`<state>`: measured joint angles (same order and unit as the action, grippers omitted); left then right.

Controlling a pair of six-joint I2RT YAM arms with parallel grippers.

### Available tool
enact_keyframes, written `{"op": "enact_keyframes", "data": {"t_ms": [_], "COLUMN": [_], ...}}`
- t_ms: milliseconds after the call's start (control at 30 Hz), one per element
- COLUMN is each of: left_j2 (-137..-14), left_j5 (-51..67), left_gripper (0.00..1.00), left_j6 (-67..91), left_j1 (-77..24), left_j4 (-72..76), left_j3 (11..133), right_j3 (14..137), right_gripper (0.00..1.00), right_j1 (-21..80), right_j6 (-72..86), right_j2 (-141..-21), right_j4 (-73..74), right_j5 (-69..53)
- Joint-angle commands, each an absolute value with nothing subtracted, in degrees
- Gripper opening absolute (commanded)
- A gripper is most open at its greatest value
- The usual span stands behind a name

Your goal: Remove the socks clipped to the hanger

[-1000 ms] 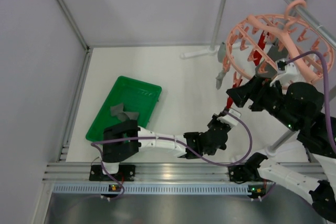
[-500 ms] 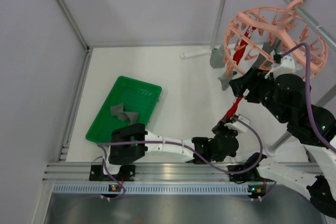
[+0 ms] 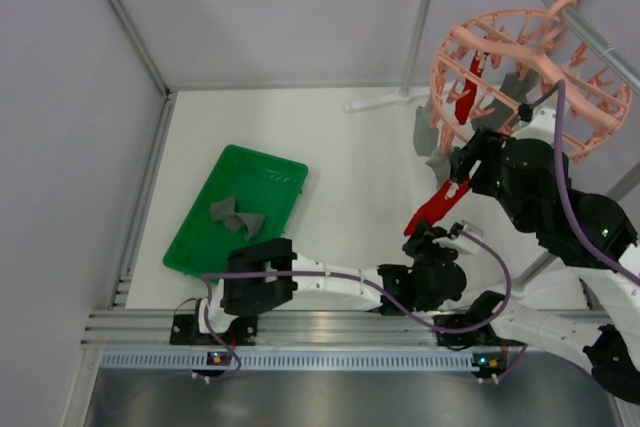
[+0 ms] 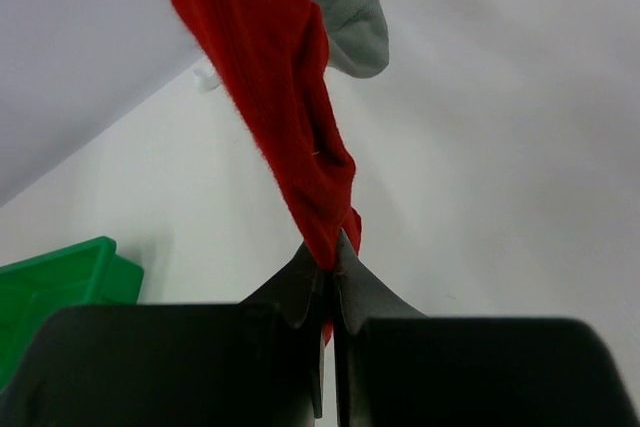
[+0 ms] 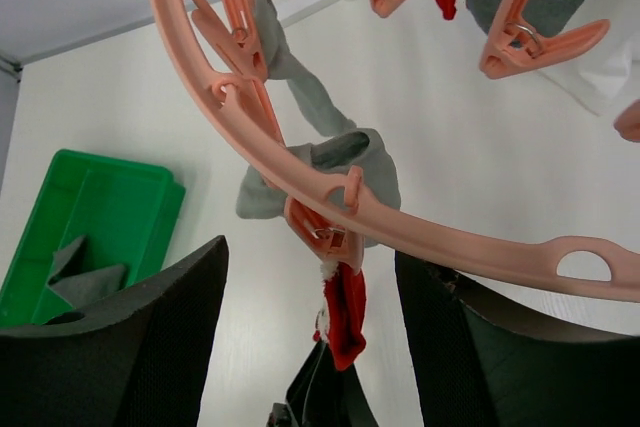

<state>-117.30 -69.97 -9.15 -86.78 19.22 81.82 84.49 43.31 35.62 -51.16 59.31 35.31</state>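
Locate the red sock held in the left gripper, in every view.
Top external: red sock right of centre, stretched between hanger and left gripper.
Left wrist: red sock top centre, running down into the shut fingertips.
Right wrist: red sock bottom centre, below a clip.
Shared landmark: green tray, at left in each.

A lab cell (white panels (image 3: pixel 280 17), aluminium rail (image 3: pixel 300 327)).
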Motion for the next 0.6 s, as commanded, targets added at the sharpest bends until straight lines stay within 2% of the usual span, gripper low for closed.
{"op": "enact_keyframes", "data": {"t_ms": [0, 100, 300, 567], "left_j2": [-118.6, -118.6, -119.3, -119.4], "left_j5": [-73.9, -74.8, -76.1, -75.9], "left_gripper": [0.0, 0.0, 0.0, 0.0], "left_j6": [-11.9, -12.2, -13.0, -13.6], "left_j1": [-87.3, -87.3, -87.4, -87.5], "left_j4": [19.0, 19.0, 19.0, 19.0], "left_j3": [84.3, 84.5, 85.3, 86.0], "right_j3": [86.6, 85.2, 80.9, 80.7], "right_gripper": [0.64, 0.64, 0.57, 0.57], "right_j1": [44.9, 45.6, 46.1, 47.0], "right_j6": [36.8, 37.2, 38.0, 37.9], "right_j2": [-52.3, -52.0, -51.0, -53.3], "right_j4": [63.0, 62.4, 57.8, 54.7], "right_j5": [41.7, 44.2, 49.4, 51.4]}}
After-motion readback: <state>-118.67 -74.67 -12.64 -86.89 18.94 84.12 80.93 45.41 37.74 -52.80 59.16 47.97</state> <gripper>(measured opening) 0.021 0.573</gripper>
